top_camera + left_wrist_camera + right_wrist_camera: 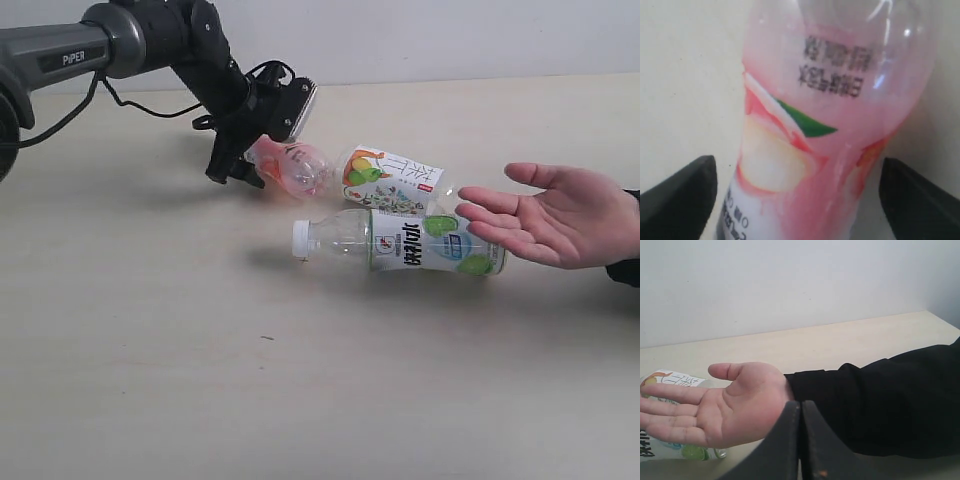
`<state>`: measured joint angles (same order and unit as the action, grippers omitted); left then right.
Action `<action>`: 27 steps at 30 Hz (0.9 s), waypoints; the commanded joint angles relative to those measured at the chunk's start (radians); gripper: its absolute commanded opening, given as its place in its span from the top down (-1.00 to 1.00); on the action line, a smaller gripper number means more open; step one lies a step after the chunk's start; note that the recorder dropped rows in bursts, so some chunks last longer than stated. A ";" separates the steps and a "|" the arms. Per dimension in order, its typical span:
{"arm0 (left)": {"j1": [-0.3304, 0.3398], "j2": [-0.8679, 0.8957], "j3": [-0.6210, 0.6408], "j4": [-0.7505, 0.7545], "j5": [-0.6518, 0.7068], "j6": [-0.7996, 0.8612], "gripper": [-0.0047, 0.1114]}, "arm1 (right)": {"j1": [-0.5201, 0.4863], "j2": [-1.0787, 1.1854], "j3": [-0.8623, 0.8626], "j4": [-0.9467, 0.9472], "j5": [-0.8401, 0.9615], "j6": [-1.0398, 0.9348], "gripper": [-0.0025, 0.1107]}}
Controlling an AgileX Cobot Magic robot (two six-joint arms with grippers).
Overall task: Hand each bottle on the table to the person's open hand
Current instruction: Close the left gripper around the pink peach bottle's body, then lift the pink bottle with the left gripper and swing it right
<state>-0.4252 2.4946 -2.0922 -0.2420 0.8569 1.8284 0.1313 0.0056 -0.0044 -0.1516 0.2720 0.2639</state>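
Note:
A pink bottle (290, 165) lies on the table (150, 350) between the fingers of my left gripper (236, 170). In the left wrist view the pink bottle (825, 125) fills the gap of the left gripper (800, 187), and both black fingertips (685, 192) stand off its sides with table showing between: open. An orange-green fruit bottle (392, 180) lies just right of the pink one, and a green-lime bottle (400, 243) lies in front. The person's open hand (555, 215) waits palm up at the right. My right gripper (801, 440) is shut and empty, facing that hand (720, 407).
The person's black sleeve (880, 405) stretches across the right side above the table. The left arm (120, 45) reaches in from the upper left with its cable trailing behind. A pale wall (790, 285) runs along the table's far edge.

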 commanded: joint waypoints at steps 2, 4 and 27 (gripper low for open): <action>-0.004 -0.008 -0.005 -0.007 0.018 0.003 0.14 | 0.002 -0.006 0.004 -0.004 -0.008 0.000 0.96; -0.004 -0.008 -0.005 -0.008 0.036 0.003 0.56 | 0.002 -0.006 0.004 -0.004 -0.008 0.000 0.96; -0.302 -0.328 -0.001 0.452 0.364 -1.491 0.92 | 0.002 -0.006 0.004 -0.004 -0.008 0.000 0.96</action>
<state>-0.6512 2.1901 -2.0940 0.0951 1.2205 0.6653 0.1313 0.0056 -0.0044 -0.1516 0.2720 0.2639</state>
